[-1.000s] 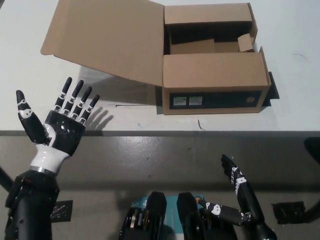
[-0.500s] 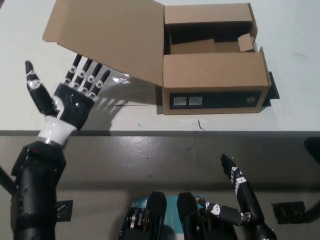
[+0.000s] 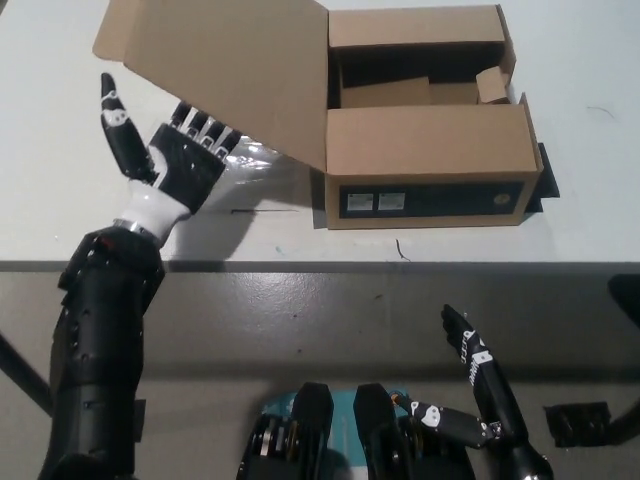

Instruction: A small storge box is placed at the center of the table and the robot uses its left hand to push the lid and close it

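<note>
- Now the small brown cardboard storage box (image 3: 430,150) sits near the middle of the pale grey table (image 3: 590,215), with its dark front panel facing the robot.
- Its big flat cardboard lid (image 3: 225,75) is open and leans out to the robot's left, with its far edge lifted off the table.
- The left hand (image 3: 175,165) is just under the lid's lower edge. Its fingers are spread apart, its fingertips are tucked beneath the cardboard, and it holds nothing.
- I think the step in hand is lifting and pushing the lid over toward the box.
- The fingers could slip out from under the thin edge, and then the lid would flop back down.
- A hard push could slide the whole light box to the right, because nothing holds it in place.
- The lid could bend in the middle if only the fingertips press on it.
- A small loose flap (image 3: 492,85) stands up inside the box and could stop the lid from shutting flat.
- The black right hand (image 3: 478,395) rests low down, in front of the table edge, with its fingers apart and nothing in it.
</note>
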You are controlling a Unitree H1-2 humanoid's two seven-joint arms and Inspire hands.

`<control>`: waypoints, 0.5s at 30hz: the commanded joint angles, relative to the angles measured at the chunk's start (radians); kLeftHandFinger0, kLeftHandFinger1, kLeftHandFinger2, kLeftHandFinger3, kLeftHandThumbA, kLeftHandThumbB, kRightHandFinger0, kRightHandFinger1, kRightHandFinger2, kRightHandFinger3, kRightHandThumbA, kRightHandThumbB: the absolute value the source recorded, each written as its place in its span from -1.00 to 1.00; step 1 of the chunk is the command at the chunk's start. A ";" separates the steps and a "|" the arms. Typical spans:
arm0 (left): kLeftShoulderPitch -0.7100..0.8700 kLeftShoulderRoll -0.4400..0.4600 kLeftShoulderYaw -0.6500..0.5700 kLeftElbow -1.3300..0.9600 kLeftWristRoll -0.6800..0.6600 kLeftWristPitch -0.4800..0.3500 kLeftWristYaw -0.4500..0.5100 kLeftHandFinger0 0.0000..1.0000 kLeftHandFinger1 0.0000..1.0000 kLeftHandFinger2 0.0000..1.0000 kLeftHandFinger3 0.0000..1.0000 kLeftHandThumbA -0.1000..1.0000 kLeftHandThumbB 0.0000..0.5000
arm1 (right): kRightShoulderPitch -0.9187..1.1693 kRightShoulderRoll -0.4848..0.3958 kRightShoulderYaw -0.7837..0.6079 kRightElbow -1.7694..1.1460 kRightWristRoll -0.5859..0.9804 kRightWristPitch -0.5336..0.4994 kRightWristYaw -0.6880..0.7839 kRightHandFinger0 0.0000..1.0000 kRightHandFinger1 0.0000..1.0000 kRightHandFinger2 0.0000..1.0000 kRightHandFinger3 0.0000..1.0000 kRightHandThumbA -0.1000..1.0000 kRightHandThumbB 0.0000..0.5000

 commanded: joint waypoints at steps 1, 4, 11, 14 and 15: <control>-0.101 0.002 -0.018 -0.026 0.062 -0.031 0.013 1.00 1.00 1.00 1.00 1.00 0.46 | -0.025 -0.002 0.000 -0.015 0.009 -0.050 0.001 1.00 1.00 1.00 1.00 1.00 0.48; -0.137 0.009 -0.032 -0.033 0.069 -0.024 -0.016 1.00 1.00 1.00 1.00 1.00 0.49 | -0.031 -0.002 0.001 -0.011 0.011 -0.050 0.005 1.00 1.00 1.00 1.00 1.00 0.50; -0.193 -0.007 -0.123 -0.130 0.168 -0.027 0.005 1.00 1.00 1.00 1.00 1.00 0.57 | -0.027 -0.004 0.003 -0.019 0.010 -0.050 0.012 1.00 1.00 1.00 1.00 1.00 0.50; -0.192 -0.007 -0.208 -0.175 0.261 -0.057 -0.004 1.00 1.00 1.00 1.00 1.00 0.49 | -0.028 -0.004 0.003 -0.019 0.008 -0.050 0.012 1.00 1.00 1.00 1.00 1.00 0.55; -0.186 -0.006 -0.249 -0.190 0.311 -0.081 -0.003 1.00 1.00 1.00 1.00 1.00 0.47 | -0.029 -0.005 0.003 -0.019 0.006 -0.050 0.013 1.00 1.00 1.00 1.00 1.00 0.55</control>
